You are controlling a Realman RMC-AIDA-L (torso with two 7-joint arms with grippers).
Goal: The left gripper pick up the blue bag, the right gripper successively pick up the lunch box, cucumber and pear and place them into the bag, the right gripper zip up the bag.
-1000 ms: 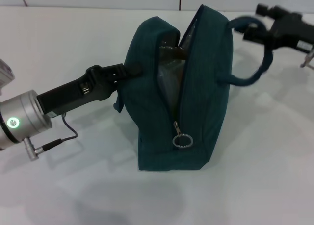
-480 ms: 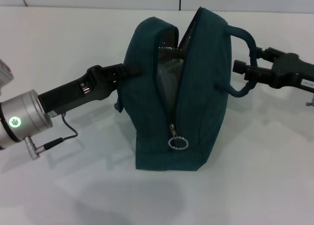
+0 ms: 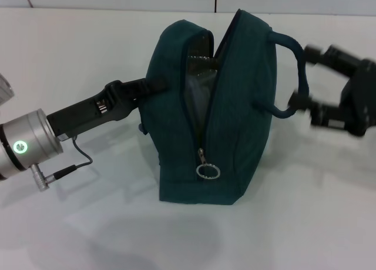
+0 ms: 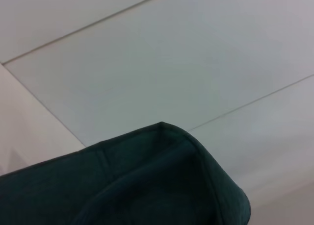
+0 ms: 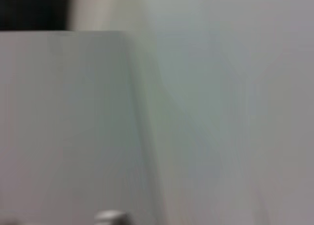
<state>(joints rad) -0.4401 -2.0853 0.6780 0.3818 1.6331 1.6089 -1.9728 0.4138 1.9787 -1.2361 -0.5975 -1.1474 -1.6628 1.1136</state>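
**Blue bag upright, a hand on each side**

I take the dark blue-green fabric bag [image 3: 229,105] as my landmark; it stands upright on the white tabletop [image 3: 88,52], roughly in the middle of my head view.

To the left of the bag, my left arm reaches in, silver at the wrist and black toward the tip. The left hand [image 3: 154,85] meets the bag's left side panel near the top, and its tips are lost against the dark fabric, so I cannot tell whether it is clamped there or merely pressed against it. My left wrist view gives me only a rounded edge of the same fabric against pale panels.

On the bag itself, the zip runs up the face turned toward me. Its lower stretch is closed, with the metal ring pull [image 3: 207,170] hanging low on the front; above that the mouth gapes, and a silvery lining [image 3: 197,67] shows inside. What lies in the bag I cannot make out.

To the right of the bag, its looped carry handle [image 3: 299,70] arches out from the side. The right hand [image 3: 310,82] is there, fingers spread wide, one above and one below, with the handle's outer curve between them. It is blurred, and I cannot see contact.
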